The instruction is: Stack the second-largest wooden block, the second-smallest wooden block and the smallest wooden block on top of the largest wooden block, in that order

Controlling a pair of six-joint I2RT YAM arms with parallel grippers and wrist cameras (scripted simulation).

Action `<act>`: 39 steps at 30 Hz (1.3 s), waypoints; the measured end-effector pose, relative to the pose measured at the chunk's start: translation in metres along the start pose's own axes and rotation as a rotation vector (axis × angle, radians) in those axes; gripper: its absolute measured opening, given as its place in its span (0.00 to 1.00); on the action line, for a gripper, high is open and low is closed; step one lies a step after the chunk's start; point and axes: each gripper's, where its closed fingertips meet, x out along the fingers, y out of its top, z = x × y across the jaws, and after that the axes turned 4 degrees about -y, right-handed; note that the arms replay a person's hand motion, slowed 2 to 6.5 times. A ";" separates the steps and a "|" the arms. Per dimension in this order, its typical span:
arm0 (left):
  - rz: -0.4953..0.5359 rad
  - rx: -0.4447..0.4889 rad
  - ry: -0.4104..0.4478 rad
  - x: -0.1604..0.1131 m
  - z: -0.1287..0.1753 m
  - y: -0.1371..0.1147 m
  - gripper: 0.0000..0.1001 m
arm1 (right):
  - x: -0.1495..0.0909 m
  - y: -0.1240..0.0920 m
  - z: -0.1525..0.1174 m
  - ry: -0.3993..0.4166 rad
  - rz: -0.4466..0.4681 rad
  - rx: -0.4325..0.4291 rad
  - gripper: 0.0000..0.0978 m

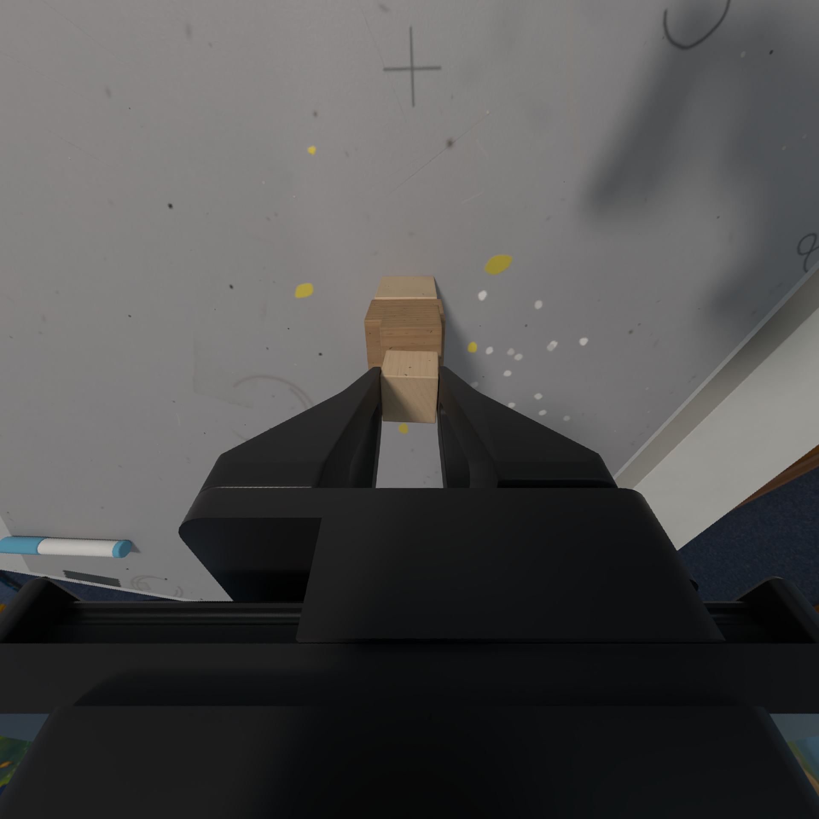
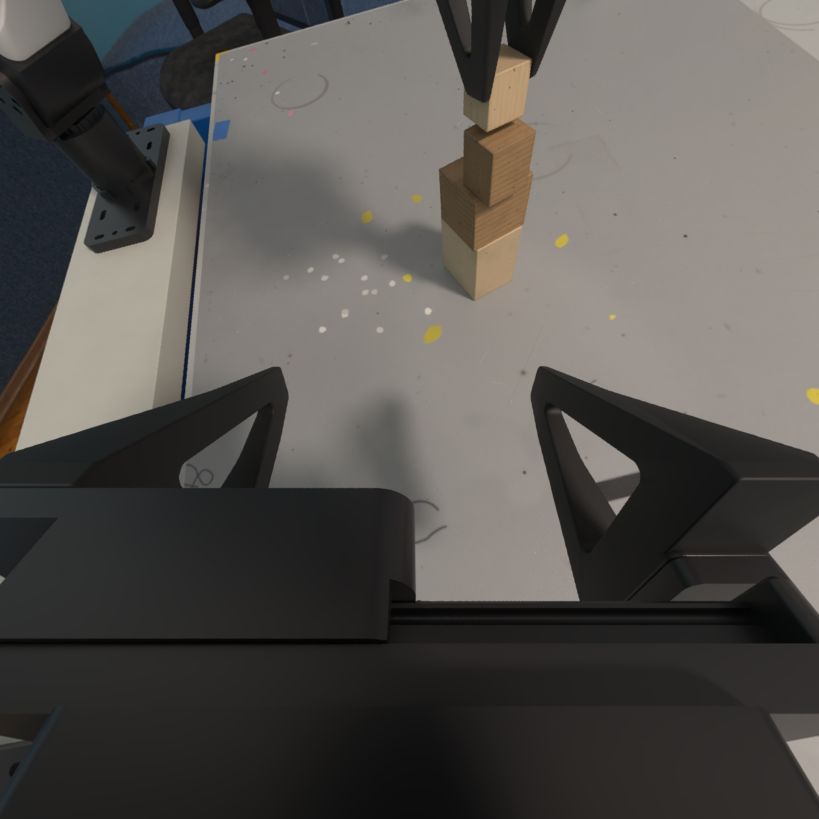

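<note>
A stack of wooden blocks stands on the grey table. The pale largest block [image 2: 481,266] is at the bottom, a brown block [image 2: 487,208] on it, and a smaller brown block [image 2: 501,161] on that. My left gripper [image 1: 410,376] is shut on the pale smallest block [image 1: 408,392], seen from the right wrist view [image 2: 498,95] at or just above the stack's top. From the left wrist view the stack lies below the held block: brown blocks [image 1: 405,330], the pale base [image 1: 405,288]. My right gripper [image 2: 410,385] is open and empty, well above the table to the side of the stack.
A blue and white marker [image 1: 66,547] lies near the table's edge in the left wrist view. The left arm's base [image 2: 119,195] is bolted on a white ledge [image 2: 106,328] beside the table. The table edge [image 1: 718,385] runs diagonally at the right.
</note>
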 end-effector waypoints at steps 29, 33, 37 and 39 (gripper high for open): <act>0.000 0.015 -0.009 0.002 0.000 0.002 0.21 | 0.000 0.000 0.000 0.001 0.001 0.001 0.96; 0.000 0.016 -0.009 0.002 0.000 0.002 0.21 | 0.000 0.000 0.000 0.001 0.001 0.001 0.96; 0.000 0.018 -0.009 0.002 0.000 0.002 0.21 | 0.000 0.000 0.000 0.002 0.001 0.001 0.96; 0.000 0.020 -0.009 0.002 0.000 0.002 0.21 | 0.000 0.000 0.000 0.002 0.001 0.001 0.96</act>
